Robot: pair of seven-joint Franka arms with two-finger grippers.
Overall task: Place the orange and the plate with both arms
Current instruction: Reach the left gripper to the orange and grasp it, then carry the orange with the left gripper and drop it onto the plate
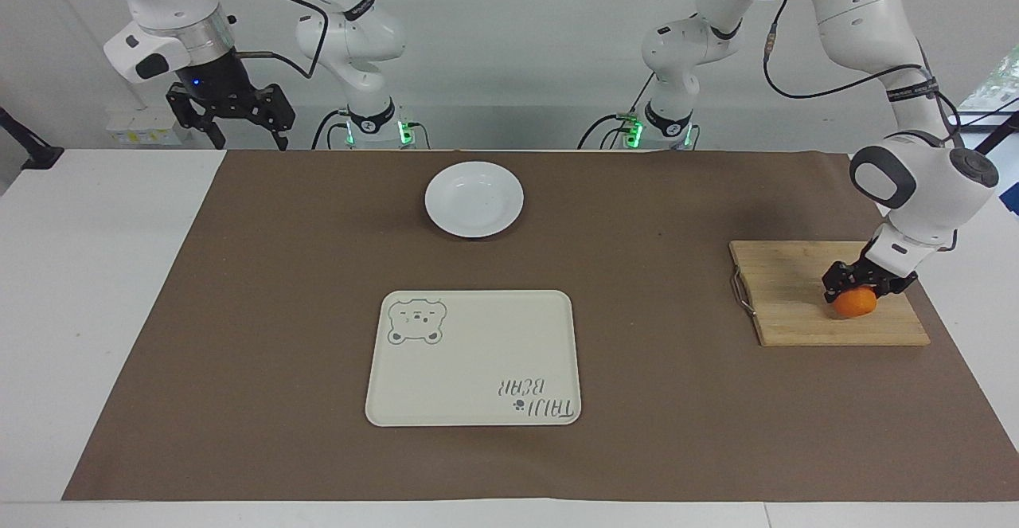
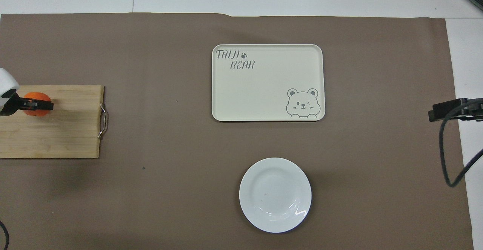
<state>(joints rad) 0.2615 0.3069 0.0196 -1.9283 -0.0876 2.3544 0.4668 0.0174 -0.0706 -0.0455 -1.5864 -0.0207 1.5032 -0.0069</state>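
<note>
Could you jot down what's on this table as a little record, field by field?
orange: on the wooden board, at the left arm's end
left pincer: down around the orange
plate: bare, on the brown mat, nearer the robots than the tray
tray: cream, bear print, nothing on it
right pincer: open, waiting, raised at the mat's corner

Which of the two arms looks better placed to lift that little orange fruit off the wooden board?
The left. Its end effector is already down around the small round orange on the wooden cutting board. The right end effector waits raised at the other end, nowhere near the fruit.
</note>
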